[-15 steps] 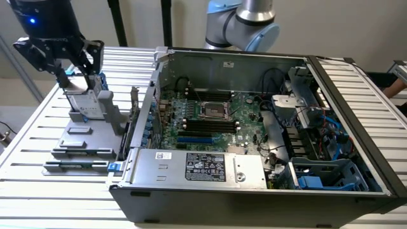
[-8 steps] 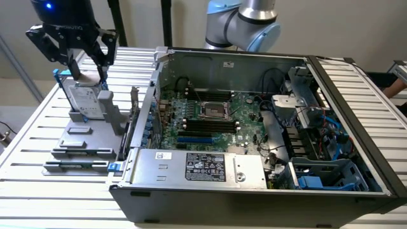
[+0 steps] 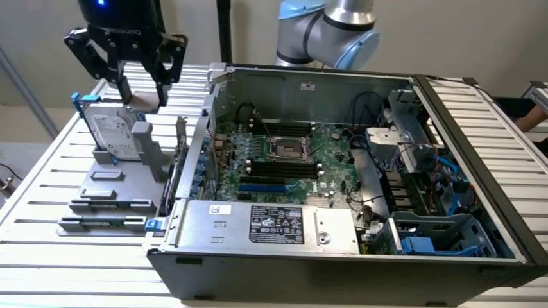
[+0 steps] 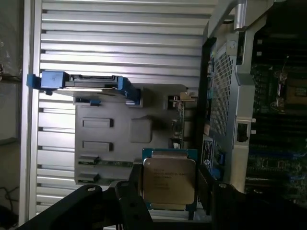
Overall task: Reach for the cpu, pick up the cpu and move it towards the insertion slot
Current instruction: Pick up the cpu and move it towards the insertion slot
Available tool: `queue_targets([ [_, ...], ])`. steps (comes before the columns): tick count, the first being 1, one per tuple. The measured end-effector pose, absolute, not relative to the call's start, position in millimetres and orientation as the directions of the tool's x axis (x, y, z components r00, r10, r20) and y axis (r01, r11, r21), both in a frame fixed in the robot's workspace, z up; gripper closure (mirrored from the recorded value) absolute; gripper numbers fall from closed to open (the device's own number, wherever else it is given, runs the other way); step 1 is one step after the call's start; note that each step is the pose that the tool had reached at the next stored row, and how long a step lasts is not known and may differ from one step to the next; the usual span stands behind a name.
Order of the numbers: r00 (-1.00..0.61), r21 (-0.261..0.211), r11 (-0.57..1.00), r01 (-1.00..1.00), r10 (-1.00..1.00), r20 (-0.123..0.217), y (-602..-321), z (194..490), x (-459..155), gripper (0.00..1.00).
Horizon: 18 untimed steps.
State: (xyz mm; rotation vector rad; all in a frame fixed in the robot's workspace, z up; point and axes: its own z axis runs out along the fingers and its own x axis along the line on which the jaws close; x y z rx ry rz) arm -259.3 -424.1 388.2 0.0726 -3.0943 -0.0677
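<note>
My black gripper (image 3: 144, 95) hangs above the grey holder tray (image 3: 111, 189) at the exterior view's left, outside the computer case. It is shut on the cpu (image 3: 146, 102), a small square chip held clear of the tray. In the wrist view the cpu (image 4: 169, 179) shows its silver top with a green rim, and a dark finger (image 4: 128, 203) stands on either side of it. The insertion slot (image 3: 289, 149) is a silvery-framed socket in the middle of the motherboard, well off to the exterior view's right of the gripper; it also appears as the insertion slot (image 4: 293, 91) inside the case.
A silver hard drive (image 3: 115, 131) with blue brackets leans on the tray just below the gripper. The case's left wall (image 3: 208, 122) stands between tray and motherboard. Black memory slots (image 3: 278, 170), cables (image 3: 368, 102) and a power supply (image 3: 274, 224) surround the socket. A hand (image 3: 537, 117) shows at the right edge.
</note>
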Motion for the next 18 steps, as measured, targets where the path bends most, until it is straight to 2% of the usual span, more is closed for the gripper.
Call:
queue_targets([
  [18,-0.998,0.057,0.997,-0.046,-0.048,0.046,-421.1,394.3,-177.5,0.45],
])
